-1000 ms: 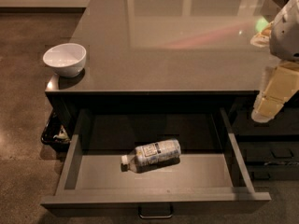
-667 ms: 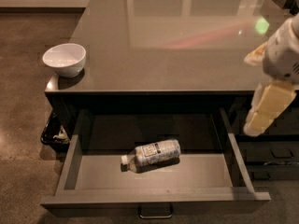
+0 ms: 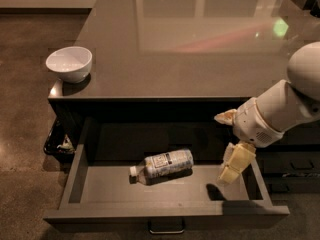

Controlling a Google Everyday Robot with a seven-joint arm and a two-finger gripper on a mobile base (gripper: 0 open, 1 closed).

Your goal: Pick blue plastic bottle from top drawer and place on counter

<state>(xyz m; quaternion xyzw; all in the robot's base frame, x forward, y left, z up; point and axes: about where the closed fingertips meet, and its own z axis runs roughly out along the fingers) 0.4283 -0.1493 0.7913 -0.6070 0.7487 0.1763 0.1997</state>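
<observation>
My fingers [image 3: 232,156] hang spread and empty at one end of the open top drawer [image 3: 165,211], so I should sweep across to the blue plastic bottle [image 3: 165,165] lying mid-floor and straddle its body squarely, clear of the cap

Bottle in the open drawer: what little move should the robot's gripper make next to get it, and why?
Probably move down and across toward the small clear bluish plastic bottle. It lies on its side, white cap away from the gripper, on the floor of the wide dark grey top drawer, while the gripper hangs over the drawer's right end, apart from it.
</observation>
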